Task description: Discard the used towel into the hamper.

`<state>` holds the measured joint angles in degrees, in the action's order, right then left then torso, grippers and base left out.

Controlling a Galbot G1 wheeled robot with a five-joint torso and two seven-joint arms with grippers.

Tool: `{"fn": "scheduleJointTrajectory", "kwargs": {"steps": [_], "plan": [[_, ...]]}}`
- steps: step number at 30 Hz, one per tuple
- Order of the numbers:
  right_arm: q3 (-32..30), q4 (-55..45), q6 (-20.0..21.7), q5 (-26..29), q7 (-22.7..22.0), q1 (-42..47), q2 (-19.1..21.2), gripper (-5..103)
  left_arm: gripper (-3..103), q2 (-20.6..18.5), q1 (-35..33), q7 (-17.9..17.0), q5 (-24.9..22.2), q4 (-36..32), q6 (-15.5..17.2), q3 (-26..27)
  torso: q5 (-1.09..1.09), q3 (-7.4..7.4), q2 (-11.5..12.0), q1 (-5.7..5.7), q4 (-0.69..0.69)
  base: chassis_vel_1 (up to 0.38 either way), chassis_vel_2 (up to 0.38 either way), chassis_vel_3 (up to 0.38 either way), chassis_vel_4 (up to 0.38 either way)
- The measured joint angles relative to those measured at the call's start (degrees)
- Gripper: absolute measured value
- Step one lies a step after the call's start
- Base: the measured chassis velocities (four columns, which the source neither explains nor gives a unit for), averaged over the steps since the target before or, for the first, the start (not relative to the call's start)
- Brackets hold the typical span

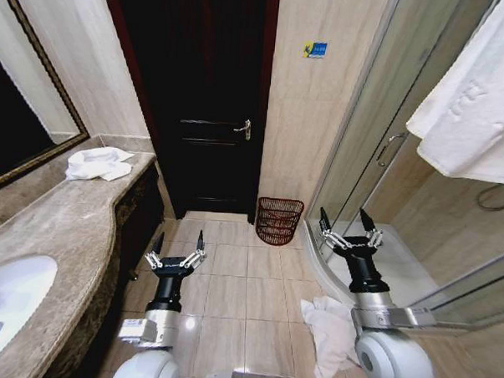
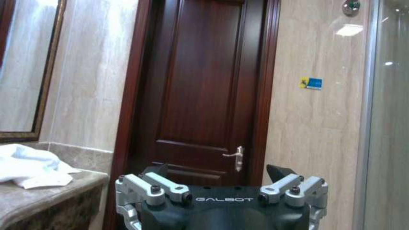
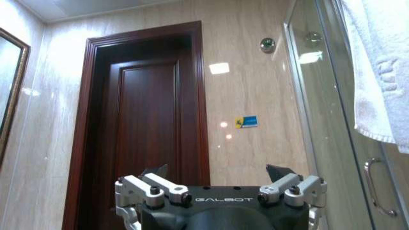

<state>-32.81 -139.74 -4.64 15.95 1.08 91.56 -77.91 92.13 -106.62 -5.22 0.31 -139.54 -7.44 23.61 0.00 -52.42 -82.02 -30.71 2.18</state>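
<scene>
A crumpled white towel (image 1: 330, 325) lies on the tiled floor by my right arm's base, next to the shower's curved step. The hamper (image 1: 279, 220), a dark reddish open-weave basket, stands on the floor against the far wall, right of the door. My left gripper (image 1: 179, 240) (image 2: 216, 170) is raised over the floor beside the vanity, open and holding nothing. Over the shower step my right gripper (image 1: 343, 220) (image 3: 216, 168) is also raised, open and holding nothing, short of the hamper and to its right.
A dark wooden door (image 1: 207, 103) is shut at the far end. The marble vanity (image 1: 62, 231) with a sink (image 1: 4, 300) runs along the left and carries a folded white towel (image 1: 98, 163) (image 2: 28, 165). On the right, another towel (image 1: 478, 98) hangs over the glass shower enclosure (image 1: 387, 153).
</scene>
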Motion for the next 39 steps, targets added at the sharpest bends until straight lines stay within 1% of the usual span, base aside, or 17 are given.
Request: {"fn": "scheduleJointTrajectory", "kwargs": {"steps": [14,23,24,31,34,36,39], "plan": [[0.5,-1.1,-0.4,0.0,0.8,0.8,-0.6,100,100,0.0,-0.6,0.3,0.9,-0.7,-0.7,-0.1,0.00,-0.01,0.0,-0.04,0.00,-0.108,0.120,0.121,-0.113],[0.6,-1.8,-0.5,0.0,0.8,1.1,-0.3,100,100,0.0,-1.2,0.8,1.2,-1.6,-1.1,0.1,-0.01,0.00,0.0,0.00,0.00,-0.099,0.092,0.099,-0.107],[0.6,-1.8,-0.6,0.0,0.8,1.1,-0.2,100,100,0.0,-1.2,0.8,1.3,-1.7,-1.1,0.2,0.01,0.00,0.0,-0.01,0.00,-0.158,0.131,0.156,-0.177],[0.8,-1.5,-0.8,0.0,0.8,0.9,0.0,100,100,0.0,-1.2,0.7,1.4,-1.1,-1.9,0.1,0.00,-0.01,0.0,-0.04,0.00,-0.164,0.154,0.166,-0.149],[1.0,-1.2,-0.8,0.0,0.2,0.6,0.0,100,100,0.0,-1.0,1.0,1.4,-1.0,-1.9,0.1,0.00,-0.01,0.0,-0.02,0.01,-0.128,0.127,0.132,-0.129],[1.5,-1.2,0.0,0.3,-2.4,0.4,0.4,100,100,0.0,-1.1,1.0,1.4,-1.1,-1.4,0.1,0.00,-0.01,0.0,-0.04,0.00,-0.107,0.103,0.098,-0.118],[1.5,-1.1,0.1,0.7,-3.0,0.0,0.9,100,100,0.0,-1.1,0.9,1.5,-1.2,-1.0,0.1,0.00,-0.02,0.0,-0.06,0.00,-0.077,0.087,0.055,-0.089]]}}
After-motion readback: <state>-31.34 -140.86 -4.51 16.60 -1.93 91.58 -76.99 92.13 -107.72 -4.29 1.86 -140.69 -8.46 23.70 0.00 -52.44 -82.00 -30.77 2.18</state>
